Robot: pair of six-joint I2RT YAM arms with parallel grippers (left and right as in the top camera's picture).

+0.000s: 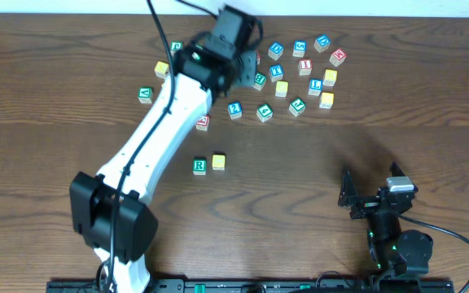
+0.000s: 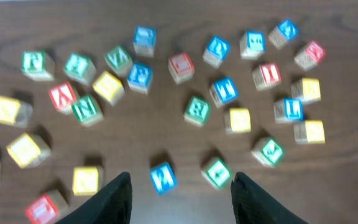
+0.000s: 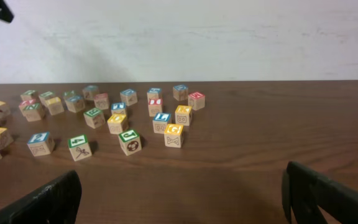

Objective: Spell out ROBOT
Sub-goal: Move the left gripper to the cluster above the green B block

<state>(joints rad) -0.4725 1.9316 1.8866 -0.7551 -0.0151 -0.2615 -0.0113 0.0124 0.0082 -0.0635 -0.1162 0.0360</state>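
Note:
Several wooden letter blocks with coloured faces lie scattered at the table's far middle. A green R block and a yellow block sit side by side, apart from the others, in the middle of the table. My left gripper hangs high over the scattered blocks, open and empty. A blue block and a green block lie below, between its fingers. My right gripper is open and empty near the front right, facing the block cluster.
The left arm's white link crosses the table diagonally from the front left. A white wall stands behind the table's far edge. Bare brown wood lies in front of the right gripper.

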